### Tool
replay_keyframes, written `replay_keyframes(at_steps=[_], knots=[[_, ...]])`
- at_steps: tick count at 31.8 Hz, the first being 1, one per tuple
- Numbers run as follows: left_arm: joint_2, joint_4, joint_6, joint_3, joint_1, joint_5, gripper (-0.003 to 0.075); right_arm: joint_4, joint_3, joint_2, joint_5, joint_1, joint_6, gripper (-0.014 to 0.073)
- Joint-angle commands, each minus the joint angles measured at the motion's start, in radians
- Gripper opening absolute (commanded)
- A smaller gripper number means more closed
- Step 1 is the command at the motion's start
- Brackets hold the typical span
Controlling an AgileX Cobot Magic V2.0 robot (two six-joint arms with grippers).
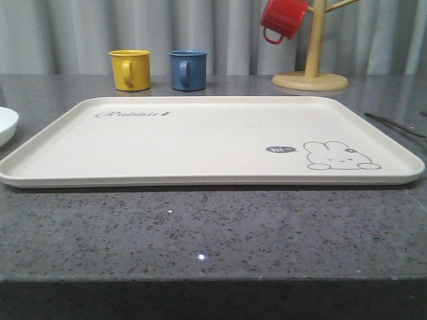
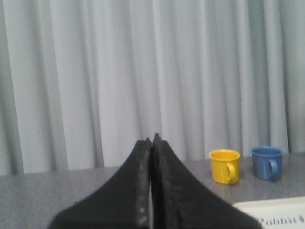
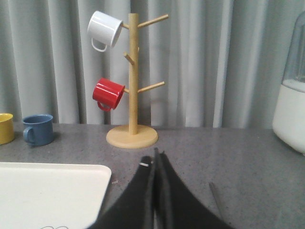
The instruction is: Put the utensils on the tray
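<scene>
The cream tray (image 1: pixel 200 143) with the rabbit drawing and "Rabbit" script lies across the middle of the grey table and is bare. To its right, on the tabletop, lies a thin metal utensil (image 1: pixel 395 124); I cannot tell which one. In the right wrist view a slim metal handle (image 3: pixel 216 197) lies beside my right gripper (image 3: pixel 156 153), which is shut on nothing, with the tray's corner (image 3: pixel 52 188) on its other side. My left gripper (image 2: pixel 152 141) is shut and holds nothing, raised over the table by the tray's "Rabbit" corner (image 2: pixel 279 215).
A yellow mug (image 1: pixel 131 69) and a blue mug (image 1: pixel 188 69) stand behind the tray. A wooden mug tree (image 1: pixel 312 57) with a red mug (image 1: pixel 283 19) stands back right. A white plate's rim (image 1: pixel 7 123) shows at the left edge. A white container (image 3: pixel 291 112) stands far right.
</scene>
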Motion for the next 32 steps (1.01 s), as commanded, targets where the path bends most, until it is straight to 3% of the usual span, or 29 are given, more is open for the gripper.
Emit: replay_keyframes(at_steps=[1, 13, 16, 21, 24, 27, 32], knots=[[0.131, 0.005, -0.009, -0.104, 0.002, 0.036, -0.0018, 0.017, -0.114, 0.136, 0.006, -0.004, -0.006, -0.0064], [0.223, 0.003, -0.009, -0.138, 0.002, 0.049, 0.0007, 0.018, -0.164, 0.247, 0.009, -0.003, -0.006, -0.0029], [0.221, 0.003, -0.009, -0.138, 0.002, 0.049, 0.0107, 0.017, -0.164, 0.247, 0.009, -0.003, -0.006, 0.0073], [0.221, 0.003, -0.009, -0.138, 0.002, 0.049, 0.0413, 0.017, -0.164, 0.247, 0.012, -0.003, -0.006, 0.0399], [0.221, 0.003, -0.009, -0.138, 0.002, 0.049, 0.0564, 0.017, -0.164, 0.247, 0.012, -0.003, -0.006, 0.0542], [0.221, 0.003, -0.009, -0.138, 0.002, 0.049, 0.0613, 0.017, -0.164, 0.247, 0.011, -0.003, -0.006, 0.0612], [0.221, 0.003, -0.009, -0.138, 0.002, 0.049, 0.0599, 0.017, -0.164, 0.247, 0.011, -0.003, -0.006, 0.0619]])
